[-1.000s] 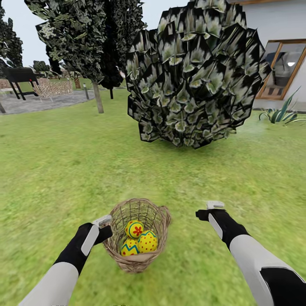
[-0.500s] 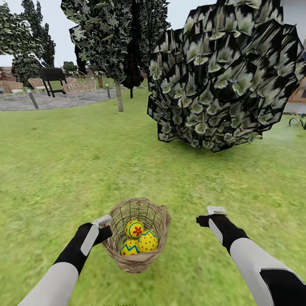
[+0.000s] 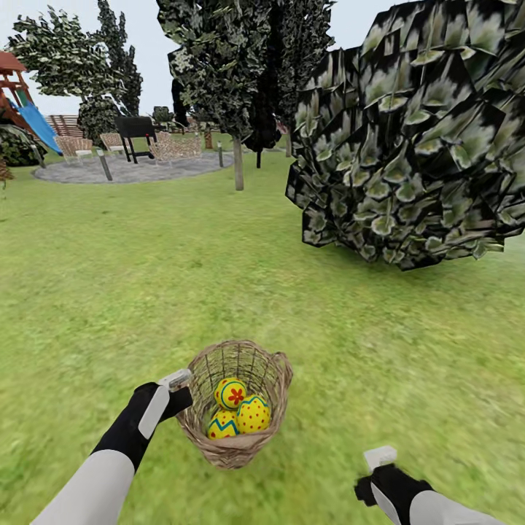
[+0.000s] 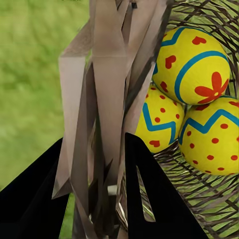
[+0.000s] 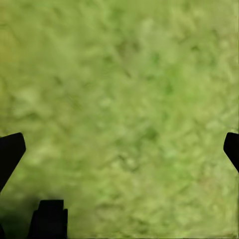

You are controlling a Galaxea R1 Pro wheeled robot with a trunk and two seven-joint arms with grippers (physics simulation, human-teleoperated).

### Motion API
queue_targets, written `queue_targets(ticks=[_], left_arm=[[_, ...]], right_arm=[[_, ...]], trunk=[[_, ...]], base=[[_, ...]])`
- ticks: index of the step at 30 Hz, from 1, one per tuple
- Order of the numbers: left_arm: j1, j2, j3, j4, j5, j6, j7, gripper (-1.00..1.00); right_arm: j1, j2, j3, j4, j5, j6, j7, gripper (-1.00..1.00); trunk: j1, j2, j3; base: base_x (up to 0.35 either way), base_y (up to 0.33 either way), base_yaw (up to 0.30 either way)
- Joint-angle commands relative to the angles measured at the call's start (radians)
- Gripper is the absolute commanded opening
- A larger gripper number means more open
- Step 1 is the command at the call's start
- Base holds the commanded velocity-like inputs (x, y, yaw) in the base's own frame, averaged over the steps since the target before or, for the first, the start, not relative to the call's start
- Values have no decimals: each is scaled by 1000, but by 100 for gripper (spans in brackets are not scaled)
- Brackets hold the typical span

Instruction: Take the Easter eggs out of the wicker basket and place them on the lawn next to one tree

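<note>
All three Easter eggs [image 3: 236, 411] sit in the wicker basket [image 3: 273, 375]; the left gripper [image 4: 94, 199] pinches its rim; the right gripper [image 5: 119, 144] is spread over lawn [image 3: 109, 277]; nothing placed by a tree [image 3: 238, 164].

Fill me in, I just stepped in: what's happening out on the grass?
A two-armed robot holds the wicker basket by its rim with its left pincer, shut on the weave. All three Easter eggs sit inside. The right pincer hangs open and empty over the lawn. A tree with a pale trunk stands ahead, beside a big bush.
</note>
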Motion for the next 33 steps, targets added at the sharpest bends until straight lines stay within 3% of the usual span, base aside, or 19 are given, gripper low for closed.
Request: queue_targets(ticks=[1,7,9,11,16,23,29,33], left_arm=[[-1,-1,3,-1,17,1,8,-100],[-1,-1,3,-1,17,1,8,-100],[-1,-1,3,-1,17,1,8,-100],[-1,-1,3,-1,17,1,8,-100],[-1,-1,3,-1,17,1,8,-100],[-1,-1,20,-3,16,1,8,-100],[-1,0,23,-17,17,20,8,-100],[-1,2,23,-17,17,22,8,-100]], right_arm=[[19,0,3,0,10,7,0,100],[46,-2,3,18,11,0,5,100],[72,-2,3,42,12,-105,4,100],[89,-5,3,55,15,-146,4,100],[98,-3,3,63,75,-157,4,100],[113,-2,3,76,75,-157,4,100],[115,-2,3,79,73,-159,6,100],[222,-3,3,81,77,-246,7,100]], trunk=[[0,0,-1],[0,0,-1],[0,0,-1],[0,0,-1],[0,0,-1],[-4,7,2],[-27,49,21],[-42,77,34]], base=[[0,0,286],[0,0,84],[0,0,0],[0,0,0],[0,0,0],[0,0,0],[0,0,0],[0,0,0]])
